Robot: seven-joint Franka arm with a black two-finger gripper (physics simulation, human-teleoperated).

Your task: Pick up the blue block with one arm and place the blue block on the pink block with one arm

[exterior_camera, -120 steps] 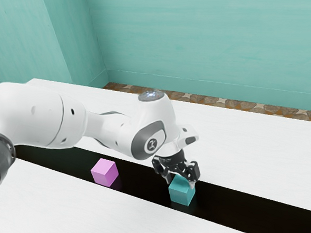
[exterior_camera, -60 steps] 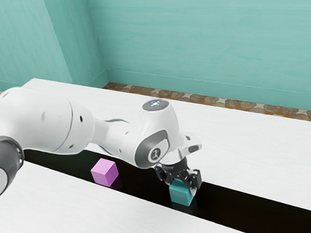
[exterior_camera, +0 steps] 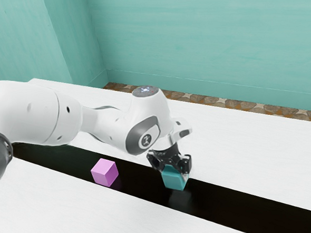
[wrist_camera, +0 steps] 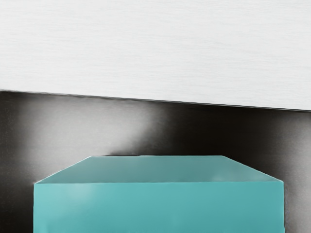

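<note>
The pink block [exterior_camera: 105,172] sits on the black strip [exterior_camera: 229,204] by its near white edge, with bare strip to its right. Well apart from it, the gripper [exterior_camera: 172,167] has its fingers closed against two sides of the blue block [exterior_camera: 175,181], holding it just above the strip.

Arm's emblem [exterior_camera: 144,141] seems unreadable; no text.

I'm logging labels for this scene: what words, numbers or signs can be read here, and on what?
None can be read.
The grey joint cap on the arm: a small white mark, too small to read.
The blue block, pink block and table: bare.
</note>
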